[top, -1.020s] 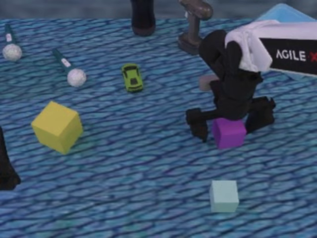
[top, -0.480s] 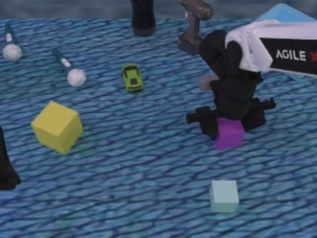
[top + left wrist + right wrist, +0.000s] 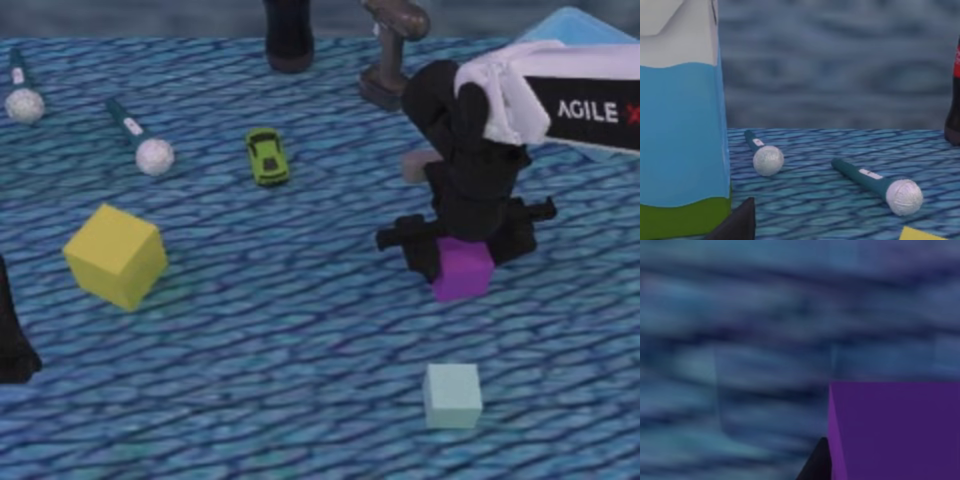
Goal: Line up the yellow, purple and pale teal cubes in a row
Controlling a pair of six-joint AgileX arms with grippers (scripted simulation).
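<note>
My right gripper is down on the table's right half, shut on the purple cube, with a black finger against each side. In the right wrist view the purple cube fills the lower corner with one finger pressed to its face. The pale teal cube lies nearer the front edge, just below it. At the left sits the large yellow cube, turned at an angle; one corner of this yellow cube shows in the left wrist view. My left gripper stays parked at the left edge, open.
A lime-green toy car and two microphones lie at the back left. A dark bottle, a brown hammer and a light blue box stand along the back. A blue-and-white carton is close beside the left wrist.
The right gripper's fingers closed in from either side onto the purple cube a second ago and have held still since. The other cubes and the left arm have not moved.
</note>
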